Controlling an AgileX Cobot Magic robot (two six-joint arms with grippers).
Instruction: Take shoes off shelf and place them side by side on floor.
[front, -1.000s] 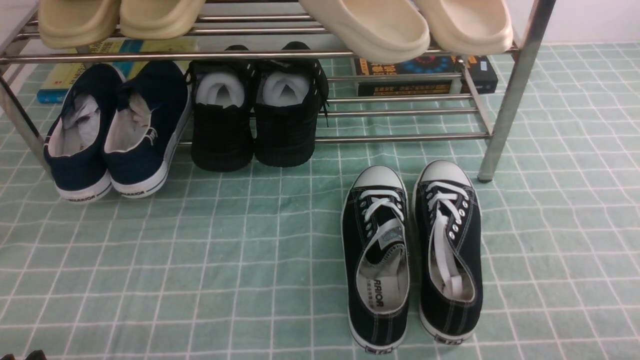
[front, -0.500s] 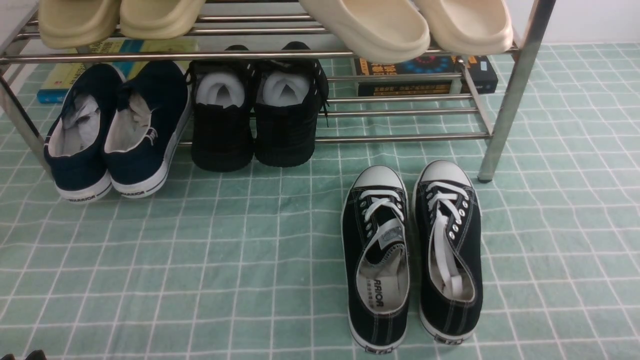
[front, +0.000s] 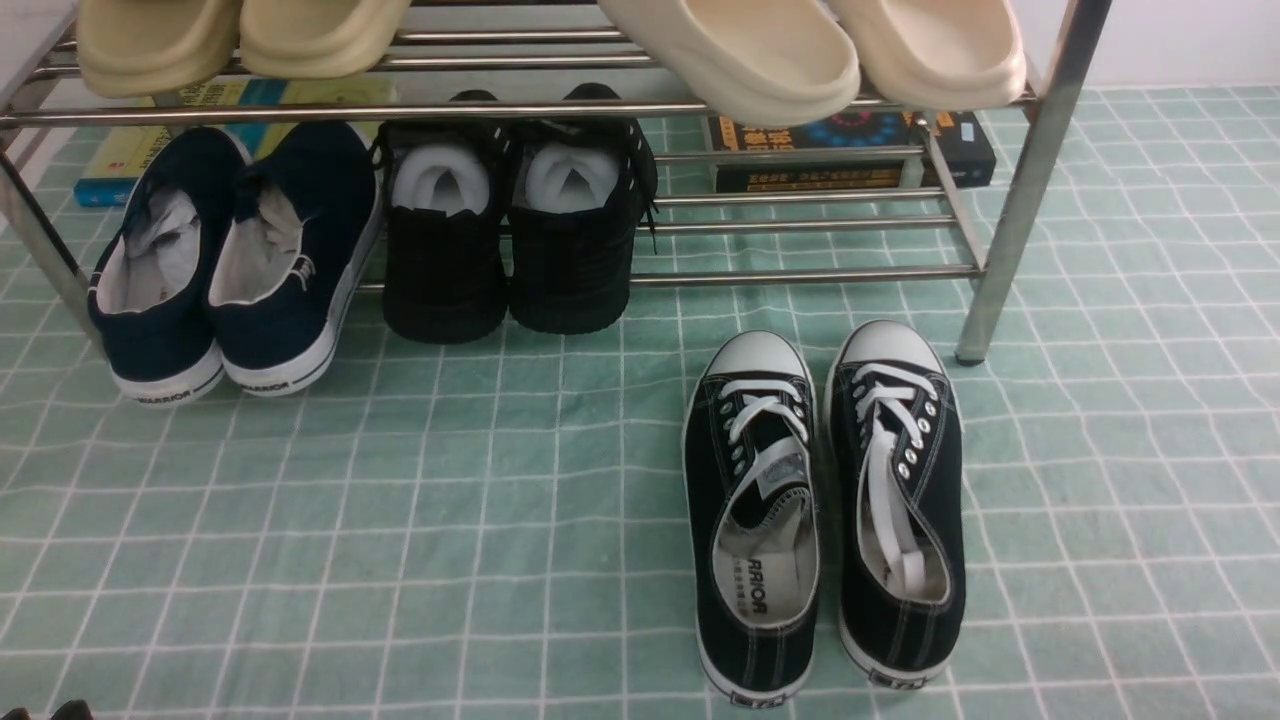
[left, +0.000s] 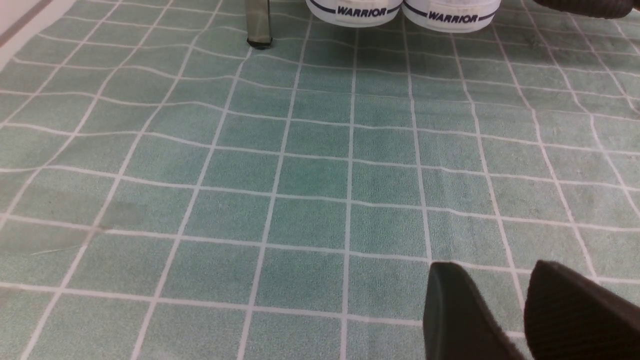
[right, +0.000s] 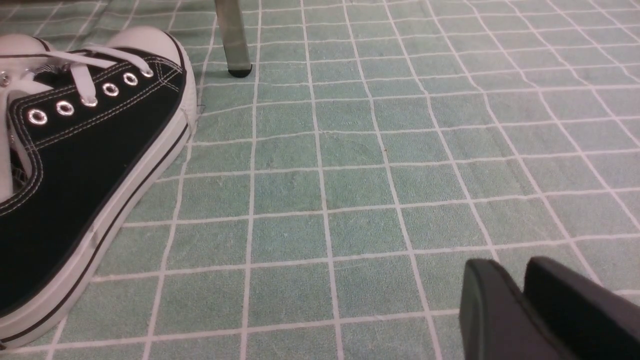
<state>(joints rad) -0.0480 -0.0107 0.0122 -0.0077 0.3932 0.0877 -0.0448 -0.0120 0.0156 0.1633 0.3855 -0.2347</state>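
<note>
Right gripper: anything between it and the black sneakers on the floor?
Nothing visible. In the right wrist view only bare floor lies between the right gripper and the nearer of the shoes; the shelf leg stands off behind the toe.

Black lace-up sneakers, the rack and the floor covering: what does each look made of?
Black lace-up sneakers: likely canvas, matte weave with white stitching and metal eyelets; toe caps and soles look like smooth white rubber. Rack: polished, chrome-like metal tubing with bright reflections. Floor covering: seemingly a soft pale green fabric mat with a fine nap, slightly wrinkled, with thin white grid lines.
</note>
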